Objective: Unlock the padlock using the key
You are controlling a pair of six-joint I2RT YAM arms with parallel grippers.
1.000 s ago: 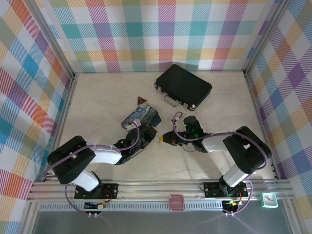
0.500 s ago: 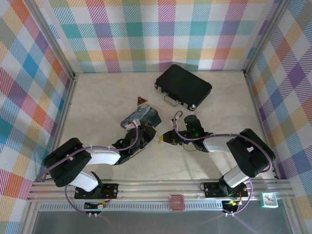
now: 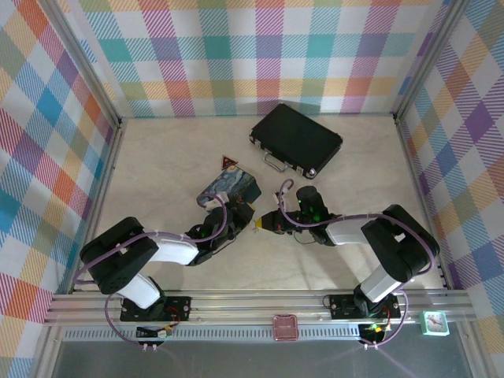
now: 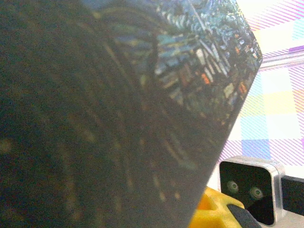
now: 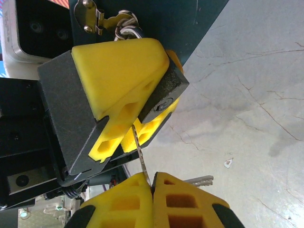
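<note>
In the right wrist view the dark padlock [image 5: 165,89] is pinched between the yellow fingers [image 5: 118,71] of my left gripper, its keyhole end facing down. Its shackle [image 5: 126,29] hangs through the clasp of the painted blue tin [image 5: 199,19]. My right gripper [image 5: 153,183] is shut on the thin silvery key [image 5: 141,154]. The key's blade points up, and its tip sits just left of the keyhole, between the left fingers. A second key [image 5: 199,180] dangles beside it. From above, the left gripper [image 3: 240,214] and right gripper [image 3: 266,224] meet by the tin [image 3: 228,187].
A black briefcase [image 3: 296,140] lies behind the grippers and a small red triangular block [image 3: 229,161] sits behind the tin. In the left wrist view the tin's painted side [image 4: 118,109] is very close, with one yellow finger [image 4: 209,213] at the bottom. Plaid walls enclose the marble table [image 3: 157,157].
The left arm's rear links dipped slightly and came back. Both grippers stay together at the padlock, with the same holds.
</note>
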